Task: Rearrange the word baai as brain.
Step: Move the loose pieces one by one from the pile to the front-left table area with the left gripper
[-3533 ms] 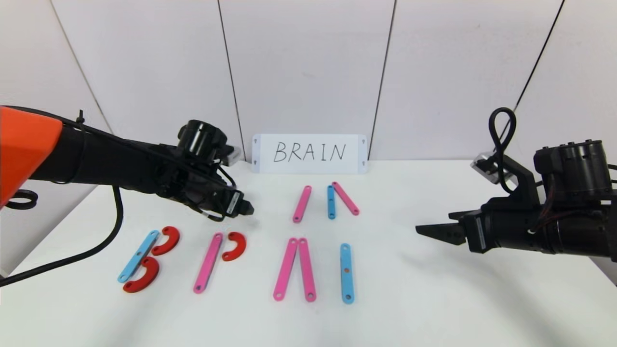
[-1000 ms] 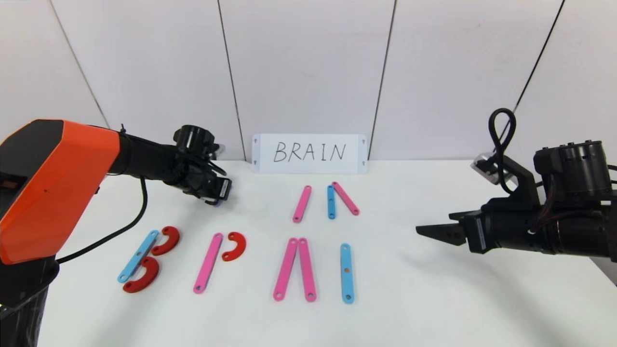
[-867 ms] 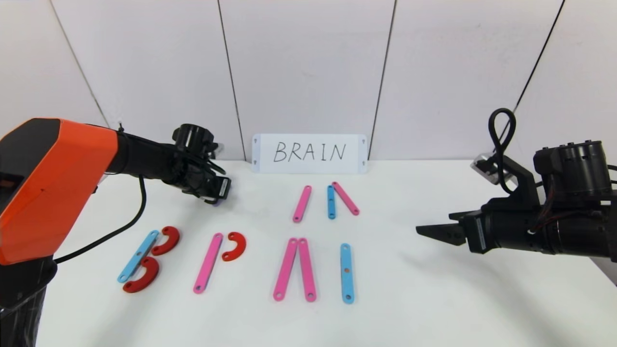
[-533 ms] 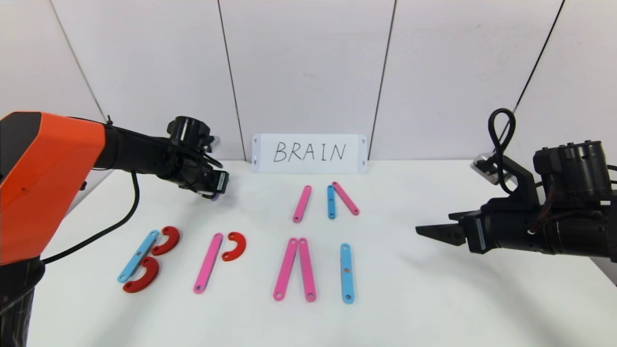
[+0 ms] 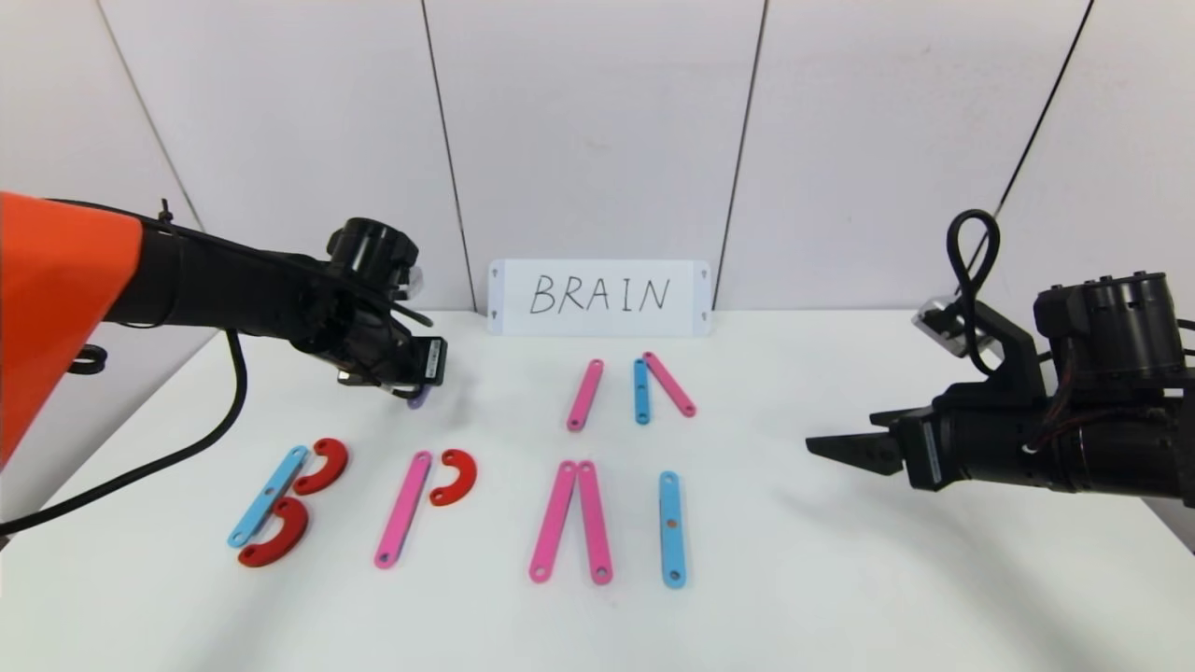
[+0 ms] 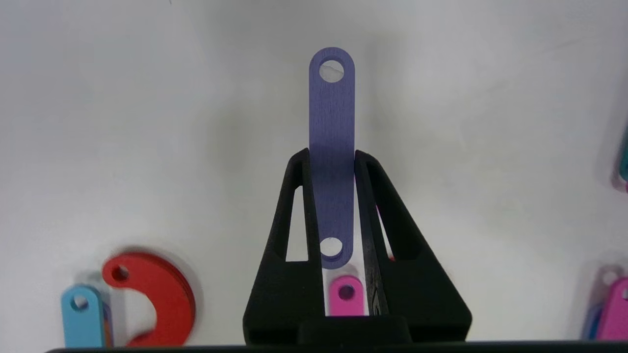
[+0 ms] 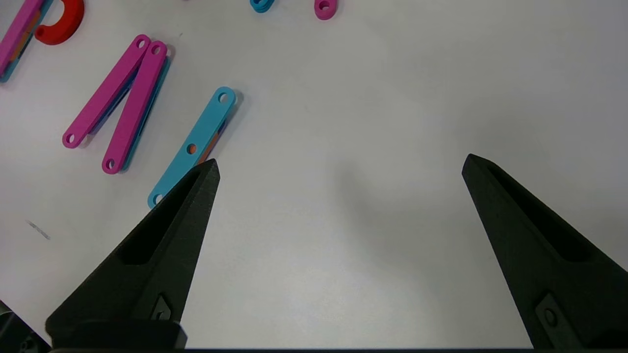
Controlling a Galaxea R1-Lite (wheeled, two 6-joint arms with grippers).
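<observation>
My left gripper (image 5: 422,381) hovers behind the pink bar (image 5: 403,509) and red curved piece (image 5: 456,476), which together look like a P. It is shut on a lilac bar (image 6: 331,108) that sticks out past the fingertips (image 6: 297,164). At the left, a light-blue bar (image 5: 268,495) and two red curves (image 5: 322,465) form a B. Two pink bars (image 5: 569,521) lean together like an A without its crossbar. A light-blue bar (image 5: 671,528) stands as an I. My right gripper (image 5: 826,448) hangs open over bare table at the right, empty.
Behind the row lie a pink bar (image 5: 585,394), a short light-blue bar (image 5: 641,390) and a slanted pink bar (image 5: 669,384). A white card (image 5: 599,297) handwritten BRAIN leans on the back wall. The table (image 5: 840,579) is bare at the right and front.
Since the oldest frame my left gripper has drawn back and leftward with the lilac bar. Over the last second it has moved while the arm behind it swung. The right arm has stayed still.
</observation>
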